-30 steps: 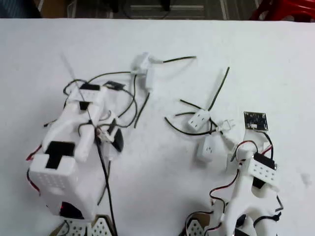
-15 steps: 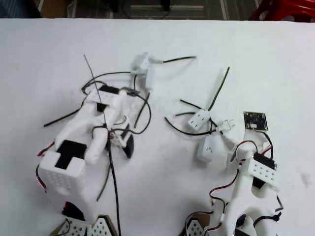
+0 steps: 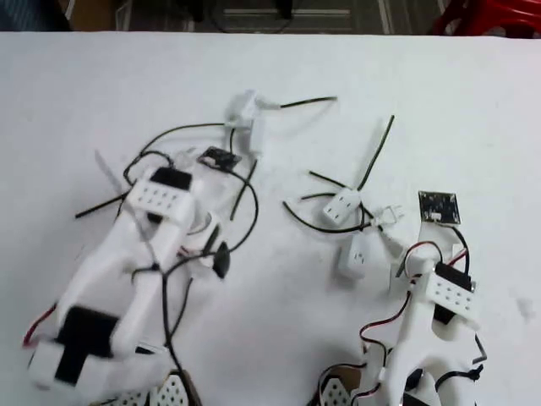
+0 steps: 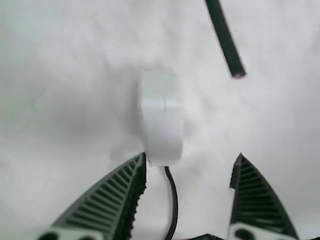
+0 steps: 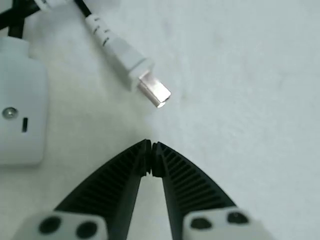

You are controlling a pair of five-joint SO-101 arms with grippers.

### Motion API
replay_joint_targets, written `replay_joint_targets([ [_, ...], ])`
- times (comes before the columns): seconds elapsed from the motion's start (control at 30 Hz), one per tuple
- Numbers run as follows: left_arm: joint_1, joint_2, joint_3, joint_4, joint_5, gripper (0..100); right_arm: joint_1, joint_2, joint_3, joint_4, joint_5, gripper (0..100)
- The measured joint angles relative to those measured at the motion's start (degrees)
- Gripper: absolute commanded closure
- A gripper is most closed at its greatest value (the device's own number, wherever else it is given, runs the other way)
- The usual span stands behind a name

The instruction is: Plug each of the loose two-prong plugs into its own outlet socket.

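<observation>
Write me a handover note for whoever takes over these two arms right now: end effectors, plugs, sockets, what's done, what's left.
Left end effector: open, empty; a white corded piece lies just ahead, by one finger.
Right end effector: shut, empty, tips just short of a loose plug, prongs bare.
A socket and a second socket lie beside that plug, slots empty.
Two white pieces farther back: joined or not, unclear.
Done: no plug visibly seated in those two sockets.
To do: grasp each plug and insert it.

a white two-prong plug (image 5: 131, 59) lies flat, prongs bare, just beside a white outlet socket (image 5: 20, 115).
</observation>
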State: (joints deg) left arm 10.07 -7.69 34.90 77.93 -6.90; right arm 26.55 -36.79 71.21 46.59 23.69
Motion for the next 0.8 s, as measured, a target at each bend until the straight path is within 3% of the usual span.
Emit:
replay_joint_targets([
  [0.17,4.1,-7.9,5.5,-0.4,0.0,72,0.0,0.0,0.0,0.0,0.0,97.4],
  [0.47,14.9,-9.1,12.6,-5.5,0.0,72,0.0,0.0,0.0,0.0,0.0,97.4],
  [0.63,12.7,-9.1,9.8,-2.7,-0.1,72,0.0,0.0,0.0,0.0,0.0,97.4],
  [0.8,3.3,-12.3,1.4,7.0,-6.6,72,0.0,0.0,0.0,0.0,0.0,97.4],
])
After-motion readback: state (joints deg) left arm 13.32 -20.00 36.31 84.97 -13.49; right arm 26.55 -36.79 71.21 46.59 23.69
